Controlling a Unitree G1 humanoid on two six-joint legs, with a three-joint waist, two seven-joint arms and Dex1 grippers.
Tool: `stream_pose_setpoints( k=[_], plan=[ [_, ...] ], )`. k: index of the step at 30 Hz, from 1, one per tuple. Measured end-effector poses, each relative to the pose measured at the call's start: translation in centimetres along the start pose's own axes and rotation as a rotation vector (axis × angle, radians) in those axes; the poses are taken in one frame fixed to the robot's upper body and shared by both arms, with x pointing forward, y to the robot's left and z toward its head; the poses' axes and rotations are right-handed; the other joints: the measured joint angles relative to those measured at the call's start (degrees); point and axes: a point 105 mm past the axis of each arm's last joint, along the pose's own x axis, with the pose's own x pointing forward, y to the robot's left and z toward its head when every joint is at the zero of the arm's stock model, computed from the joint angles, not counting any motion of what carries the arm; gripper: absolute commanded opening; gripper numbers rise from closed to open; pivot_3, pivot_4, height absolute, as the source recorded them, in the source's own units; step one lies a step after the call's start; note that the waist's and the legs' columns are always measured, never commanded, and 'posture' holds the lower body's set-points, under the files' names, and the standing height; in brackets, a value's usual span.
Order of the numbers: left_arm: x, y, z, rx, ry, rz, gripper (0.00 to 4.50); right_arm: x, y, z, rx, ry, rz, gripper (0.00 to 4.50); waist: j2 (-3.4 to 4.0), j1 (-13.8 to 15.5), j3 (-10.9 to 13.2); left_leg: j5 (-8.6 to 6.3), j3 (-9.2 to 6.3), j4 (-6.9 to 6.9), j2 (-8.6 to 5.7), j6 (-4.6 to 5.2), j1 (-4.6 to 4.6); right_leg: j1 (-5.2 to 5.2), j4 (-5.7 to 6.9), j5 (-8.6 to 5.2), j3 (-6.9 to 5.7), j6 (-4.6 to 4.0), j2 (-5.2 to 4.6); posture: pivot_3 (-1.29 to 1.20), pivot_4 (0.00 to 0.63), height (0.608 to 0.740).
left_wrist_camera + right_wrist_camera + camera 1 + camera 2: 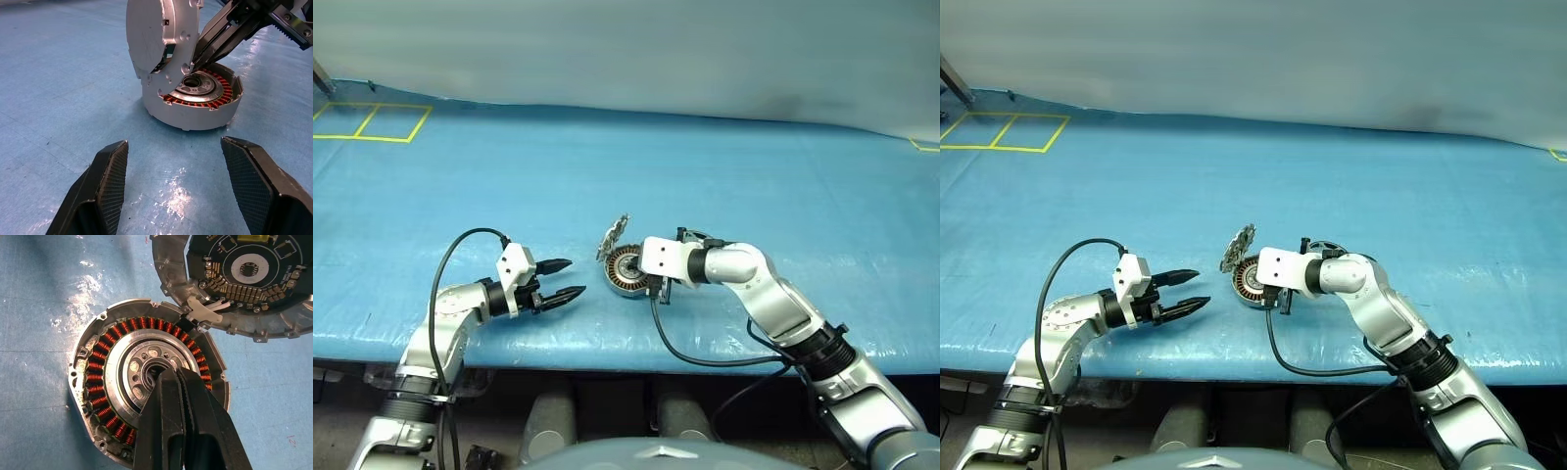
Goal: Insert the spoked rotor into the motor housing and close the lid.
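The surface (724, 166) is covered in a blue sheet, with yellow taped squares (372, 121) at its far left corner and a pale wall (626, 49) behind. The motor housing (628, 271) sits just beyond the right tool (178, 382), whose fingers are pressed together over the central bearing with nothing between them. The lid (159, 41) stands tilted up at the housing's rim, on the side toward the left tool (564, 280). That tool rests nearby, its fingers spread apart and empty.
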Motion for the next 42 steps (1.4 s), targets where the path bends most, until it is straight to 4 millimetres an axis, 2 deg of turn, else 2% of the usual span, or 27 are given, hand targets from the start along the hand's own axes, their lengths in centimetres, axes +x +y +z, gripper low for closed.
stream_pose_setpoints(
  k=[12, 22, 26, 30, 34, 42],
  plan=[
    [-0.1, 0.1, 0.0, 0.004, 0.006, 0.002, 3.28, 0.2, 0.2, -0.7, 0.017, 0.021, -0.011, 0.04, -0.02, 0.0, 0.0, 0.0, -0.01, 0.03, 0.0, 0.0, 0.07, 0.07, 0.01, 0.0, 0.0, 0.01, 0.0, 0.0, 0.15, 0.74],
    [-0.1, 0.1, 0.0, 0.005, 0.007, 0.002, 3.28, 0.1, 0.2, -0.4, 0.057, 0.003, -0.034, 0.04, -0.01, 0.0, 0.0, 0.0, -0.01, 0.03, 0.0, 0.0, 0.07, 0.08, 0.01, 0.0, 0.0, 0.0, 0.0, 0.0, 0.15, 0.74],
    [-0.1, 0.1, 0.0, 0.005, 0.007, 0.001, 3.28, -0.5, -0.2, 0.1, 0.08, -0.022, -0.079, 0.04, 0.0, 0.0, 0.0, 0.0, -0.01, 0.02, 0.0, 0.0, 0.02, 0.04, 0.0, 0.04, 0.0, -0.04, 0.0, 0.0, 0.15, 0.74],
    [-0.1, 0.0, 0.0, 0.005, 0.005, -0.008, 3.28, -2.0, -1.2, 0.4, 0.136, -0.056, -0.183, 0.04, -0.01, 0.1, 0.0, 0.0, -0.01, 0.02, 0.0, 0.0, 0.02, 0.05, 0.0, 0.03, -0.01, -0.02, 0.0, 0.0, 0.15, 0.74],
    [-0.1, -0.1, 0.1, 0.008, 0.003, -0.017, 3.28, -3.0, -1.3, -0.7, 0.213, -0.033, -0.259, 0.04, -0.01, 0.1, 0.0, 0.0, -0.01, 0.03, 0.0, 0.0, 0.03, 0.05, 0.0, 0.01, 0.0, 0.01, -0.01, 0.0, 0.15, 0.74],
    [0.4, -0.2, 0.7, 0.029, -0.02, -0.052, 3.28, -6.3, -1.2, -4.8, 0.383, 0.084, -0.458, 0.04, 0.0, 0.0, 0.0, 0.0, -0.01, 0.02, 0.0, 0.0, 0.03, 0.04, -0.01, 0.01, 0.0, 0.01, 0.0, 0.0, 0.15, 0.74]
  ],
)
